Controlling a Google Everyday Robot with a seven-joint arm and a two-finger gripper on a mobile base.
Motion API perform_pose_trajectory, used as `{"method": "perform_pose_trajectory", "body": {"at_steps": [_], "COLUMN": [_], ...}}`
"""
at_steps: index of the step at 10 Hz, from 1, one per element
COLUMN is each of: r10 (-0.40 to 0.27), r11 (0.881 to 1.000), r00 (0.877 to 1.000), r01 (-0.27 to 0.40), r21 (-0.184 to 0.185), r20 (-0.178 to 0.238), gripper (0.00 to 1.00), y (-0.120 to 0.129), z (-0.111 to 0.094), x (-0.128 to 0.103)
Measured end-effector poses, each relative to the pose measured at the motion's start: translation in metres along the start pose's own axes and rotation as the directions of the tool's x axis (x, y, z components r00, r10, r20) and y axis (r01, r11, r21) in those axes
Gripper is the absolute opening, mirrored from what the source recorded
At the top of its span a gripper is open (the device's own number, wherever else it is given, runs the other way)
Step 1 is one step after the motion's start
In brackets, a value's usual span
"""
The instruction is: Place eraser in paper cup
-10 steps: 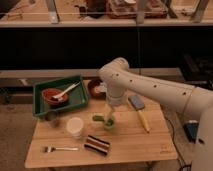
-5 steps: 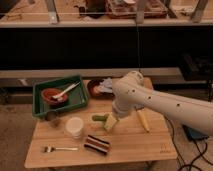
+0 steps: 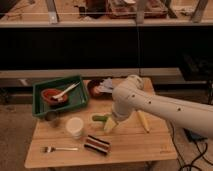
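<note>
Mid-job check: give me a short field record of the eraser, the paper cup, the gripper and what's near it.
eraser: flat on the table, near the front edge, right of the fork
paper cup: upright, up-left of the eraser, apart from it
gripper: open, empty, beside the green mug, above the eraser in frame
task state: eraser not yet grasped

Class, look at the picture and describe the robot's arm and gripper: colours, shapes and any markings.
The arm is white and smooth, built of thick rounded tubes with a bulging joint. A few small dark dots run along it, and no cables show on it. The gripper, over the table beside the green mug, is a cream-yellow tapering end piece.
</note>
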Motion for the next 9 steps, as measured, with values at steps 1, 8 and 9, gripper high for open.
{"method": "perform_pose_trajectory", "body": {"at_steps": [1,8,9], "r10": [-0.032,-0.216,-0.237], "r11": [0.999,0.97,0.964], "r00": [0.999,0.975,0.97], "r01": [0.032,0.22,0.241], "r21": [0.011,0.101,0.108], "r20": [-0.016,-0.044,-0.047], "gripper": [0.8,0.8,0.8], "y": [-0.015,-0.067,-0.072], "z": [0.017,0.09,0.095], "x": [-0.003,-0.013,-0.013]}}
